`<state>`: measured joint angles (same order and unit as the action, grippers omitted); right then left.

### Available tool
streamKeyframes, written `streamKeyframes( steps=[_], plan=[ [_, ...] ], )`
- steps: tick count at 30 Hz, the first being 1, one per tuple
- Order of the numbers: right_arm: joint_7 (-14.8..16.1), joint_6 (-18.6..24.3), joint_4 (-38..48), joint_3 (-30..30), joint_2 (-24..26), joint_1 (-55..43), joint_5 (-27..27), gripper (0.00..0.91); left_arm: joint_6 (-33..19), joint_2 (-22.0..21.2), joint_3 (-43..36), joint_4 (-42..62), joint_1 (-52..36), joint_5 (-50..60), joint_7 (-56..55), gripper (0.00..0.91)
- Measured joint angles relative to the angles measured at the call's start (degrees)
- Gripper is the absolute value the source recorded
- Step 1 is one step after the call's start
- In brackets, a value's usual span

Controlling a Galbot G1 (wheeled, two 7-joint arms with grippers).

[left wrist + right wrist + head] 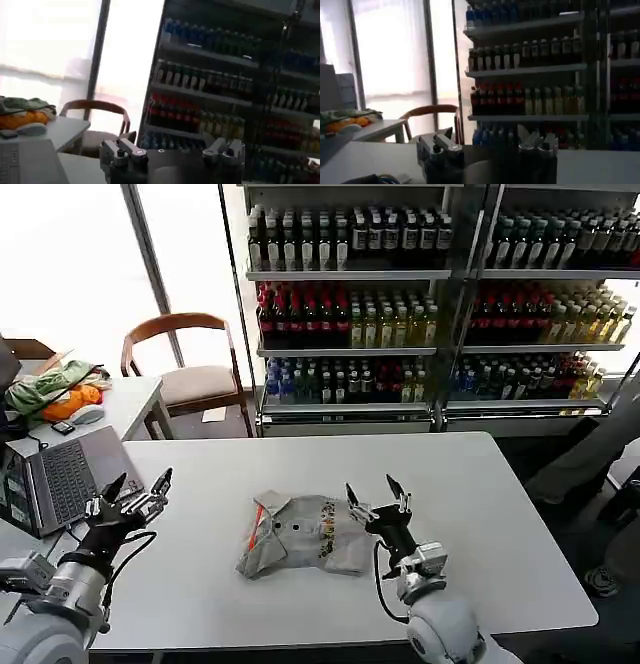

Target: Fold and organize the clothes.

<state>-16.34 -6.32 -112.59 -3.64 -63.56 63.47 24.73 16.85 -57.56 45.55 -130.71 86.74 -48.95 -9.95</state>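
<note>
A light grey shirt (300,546) with an orange-trimmed collar and small printed graphics lies in a loosely folded bundle at the middle of the white table (500,514). My right gripper (377,492) hovers open at the bundle's right edge, fingers pointing up and away, nothing between them. My left gripper (138,489) is raised open over the table's left side, well clear of the shirt. In the left wrist view the left gripper (172,150) faces the shelves with its fingers spread. In the right wrist view the right gripper (489,145) is likewise spread and holds nothing.
An open laptop (70,479) sits at the left, beside my left arm. A green-and-orange fabric heap (55,389) lies on a side table (140,399), with a wooden chair (190,374) behind it. Shelves of bottles (440,304) line the back.
</note>
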Motion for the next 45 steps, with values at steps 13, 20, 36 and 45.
streamKeyframes(
  steps=[13, 20, 36, 45],
  plan=[
    [3.6, 4.0, -6.5, -12.0, 2.4, 14.1, -3.9, 0.907, -8.8, -6.8, -2.8, -1.7, 6.2, 11.8, 6.1, 0.907],
    [5.0, 5.5, -7.8, -14.6, 3.9, 18.6, -3.4, 0.907, -12.2, -8.3, -3.0, -0.6, 8.2, 16.9, 7.7, 0.907],
    [5.7, 7.3, -7.6, -14.6, 3.6, 22.8, -4.8, 0.907, -17.6, -8.8, -3.2, 4.5, 9.8, 22.7, 10.4, 0.907],
    [6.2, 9.1, -7.9, -14.2, 4.0, 23.6, -5.6, 0.907, -20.5, -9.3, -4.4, 7.0, 10.0, 23.8, 10.8, 0.907]
  ],
)
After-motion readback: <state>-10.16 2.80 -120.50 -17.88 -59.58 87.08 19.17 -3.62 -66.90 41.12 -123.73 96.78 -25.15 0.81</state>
